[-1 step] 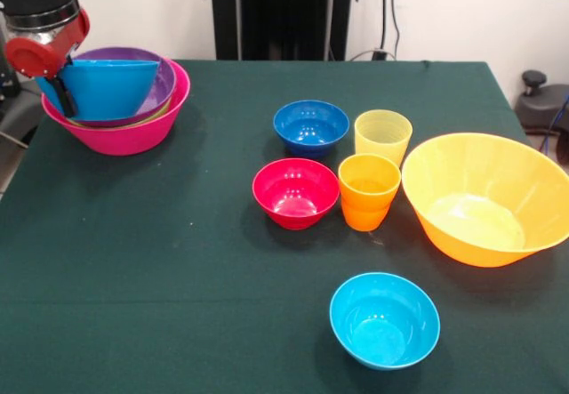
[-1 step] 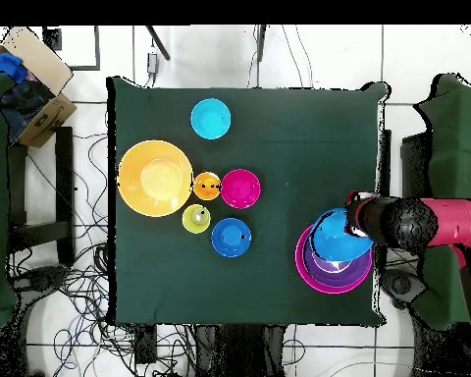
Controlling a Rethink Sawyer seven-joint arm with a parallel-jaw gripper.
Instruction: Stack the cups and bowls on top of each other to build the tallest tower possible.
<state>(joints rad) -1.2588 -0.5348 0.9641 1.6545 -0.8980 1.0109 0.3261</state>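
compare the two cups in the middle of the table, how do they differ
The yellow cup is translucent and pale; the orange cup is opaque and deeper in colour. In the front view the yellow cup stands behind the orange cup, next to the dark blue bowl, while the orange cup sits beside the red bowl. The orange cup has a stepped base; the yellow cup's base is hidden. Both stand upright, mouths up, unstacked.

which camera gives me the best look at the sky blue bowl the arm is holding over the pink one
The front view. There the sky blue bowl shows its whole side, tilted, with the gripper on its rim, above the purple bowl nested in the pink bowl. The overhead view shows only its round inside, partly covered by the arm.
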